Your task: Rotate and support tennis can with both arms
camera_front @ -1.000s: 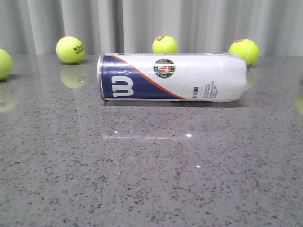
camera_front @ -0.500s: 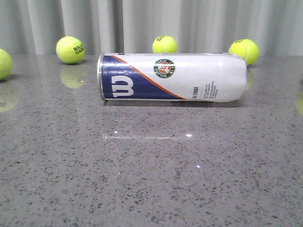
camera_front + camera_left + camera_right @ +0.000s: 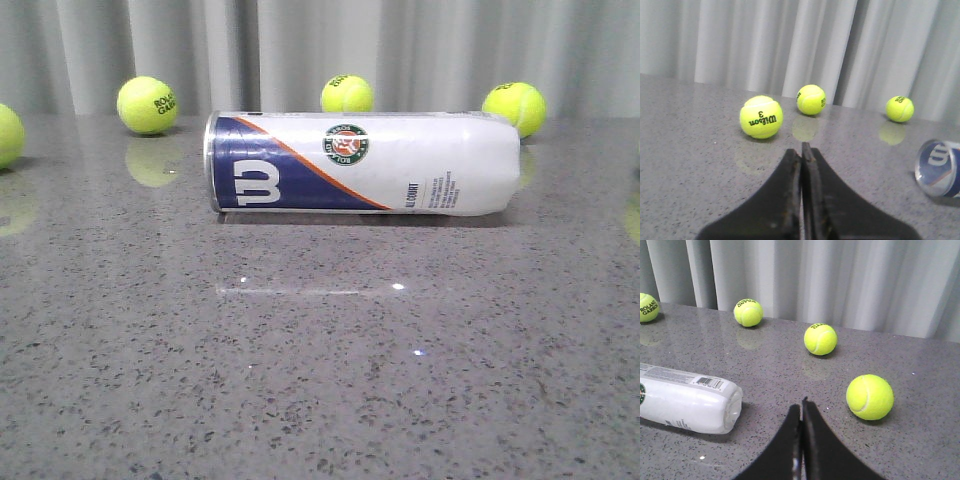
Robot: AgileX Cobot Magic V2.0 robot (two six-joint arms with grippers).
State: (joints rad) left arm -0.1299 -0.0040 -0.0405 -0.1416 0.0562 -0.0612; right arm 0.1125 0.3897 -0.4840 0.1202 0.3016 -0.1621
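Observation:
The tennis can (image 3: 362, 162) lies on its side across the middle of the grey table, navy W end to the left and white end to the right. No arm shows in the front view. My left gripper (image 3: 801, 150) is shut with nothing in it; the can's navy lidded end (image 3: 938, 168) lies off to its side, apart from it. My right gripper (image 3: 801, 406) is also shut and empty, and the can's white end (image 3: 687, 404) rests on the table a short way from its fingertips.
Several yellow-green tennis balls stand along the back of the table by the grey curtain. Another ball (image 3: 869, 396) lies close beside the right fingertips. A ball marked Wilson 3 (image 3: 761, 117) sits ahead of the left fingertips.

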